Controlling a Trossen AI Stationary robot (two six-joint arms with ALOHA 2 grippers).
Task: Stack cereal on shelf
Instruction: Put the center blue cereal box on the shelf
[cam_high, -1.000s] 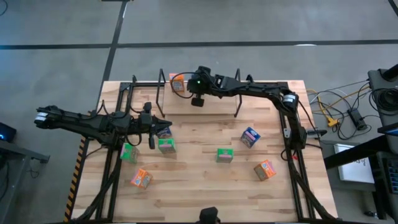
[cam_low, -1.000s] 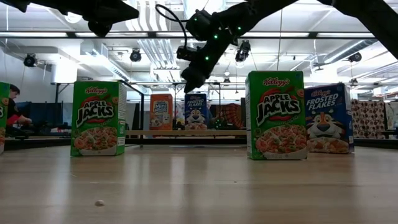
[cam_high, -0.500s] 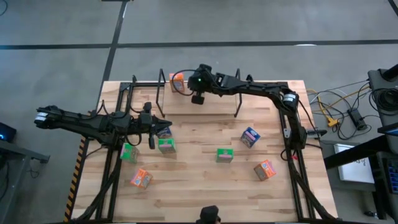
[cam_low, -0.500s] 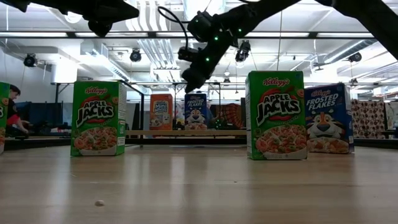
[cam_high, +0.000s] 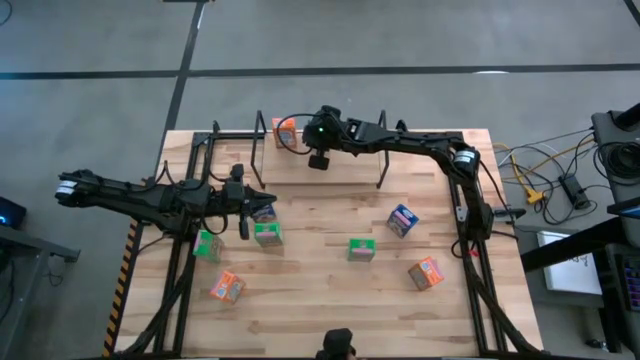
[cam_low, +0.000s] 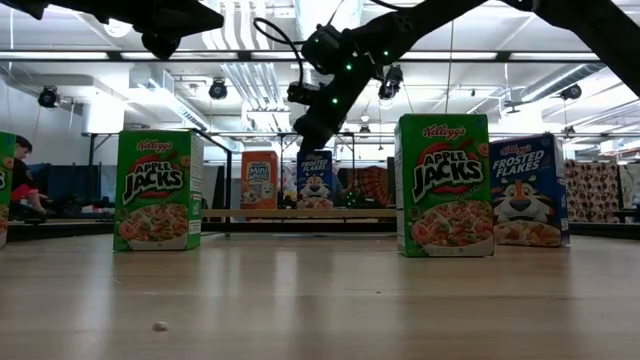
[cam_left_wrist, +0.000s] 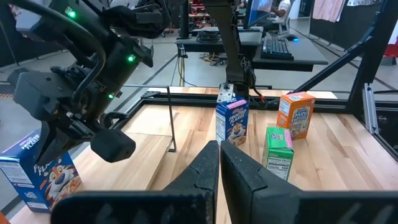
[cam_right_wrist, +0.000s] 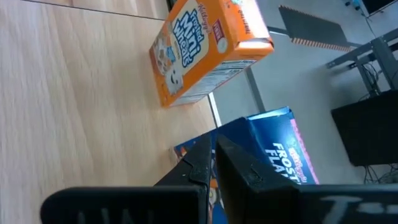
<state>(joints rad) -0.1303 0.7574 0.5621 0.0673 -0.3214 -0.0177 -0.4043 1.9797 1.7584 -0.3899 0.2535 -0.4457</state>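
Observation:
The shelf (cam_high: 383, 168) of thin black rods stands along the table's far edge. Inside its left part an orange cereal box (cam_high: 287, 130) and a blue one (cam_low: 315, 180) stand upright side by side. My right gripper (cam_low: 308, 130) hangs shut just above the blue box (cam_right_wrist: 280, 149), slanting down from the table's right. My left gripper (cam_high: 266, 211) waits shut over the table's left half, holding nothing. On the table, loose, stand three green boxes (cam_high: 267, 234), (cam_high: 208, 245), (cam_high: 361, 249), two blue ones (cam_high: 403, 220) and two orange ones (cam_high: 227, 288), (cam_high: 426, 272). My right gripper's shut fingertips (cam_right_wrist: 202, 155) stand at the blue box's top edge (cam_right_wrist: 249, 124), slanting down from the table's right. Whether they touch it I cannot tell. The box stands upright on its base.
The shelf's upright hoops (cam_high: 258, 140) flank the two placed boxes. The right arm (cam_high: 420, 145) spans the shelf's right part. A green box (cam_low: 445, 185) and a blue box (cam_low: 530, 190) stand on the right half; open wood lies mid-table.

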